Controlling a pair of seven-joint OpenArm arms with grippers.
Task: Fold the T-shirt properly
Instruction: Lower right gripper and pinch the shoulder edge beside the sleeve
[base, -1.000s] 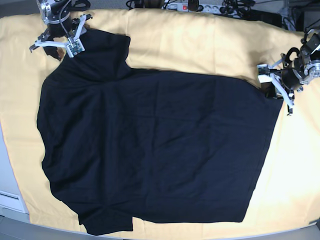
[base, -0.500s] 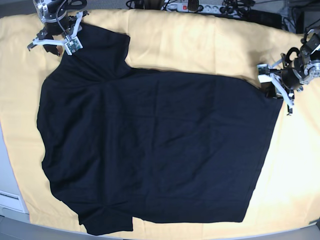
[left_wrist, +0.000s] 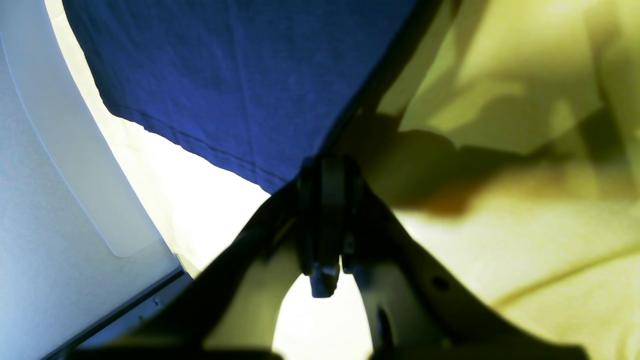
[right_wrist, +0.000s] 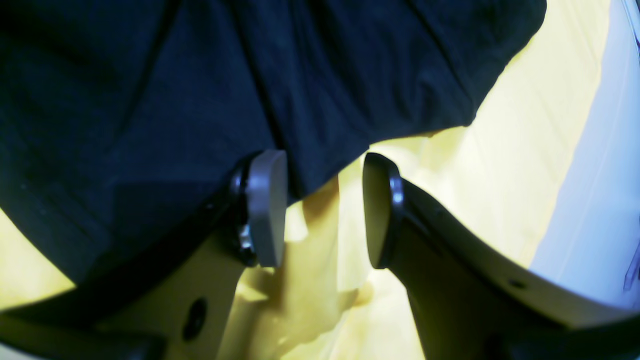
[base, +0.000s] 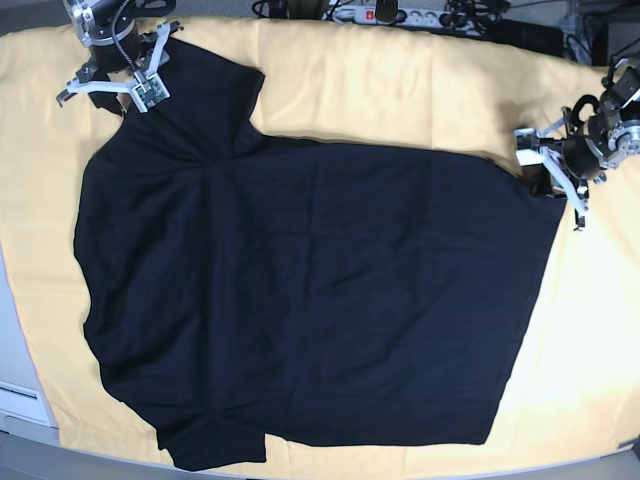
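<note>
At the shirt's hem corner my left gripper (left_wrist: 324, 220) is pinched on the T-shirt (base: 300, 300), spread flat on the yellow cloth (base: 400, 90); my right gripper (right_wrist: 322, 210) gapes at the sleeve, needing to close before lifting.

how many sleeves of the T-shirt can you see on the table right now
2. One sleeve of the T-shirt lies at the top left by the right gripper; the other sleeve lies at the bottom left edge.

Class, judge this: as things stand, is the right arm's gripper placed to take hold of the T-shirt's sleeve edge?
Probably yes. The right gripper is open at the T-shirt sleeve hem, one finger over the cloth, nothing between them.
</note>
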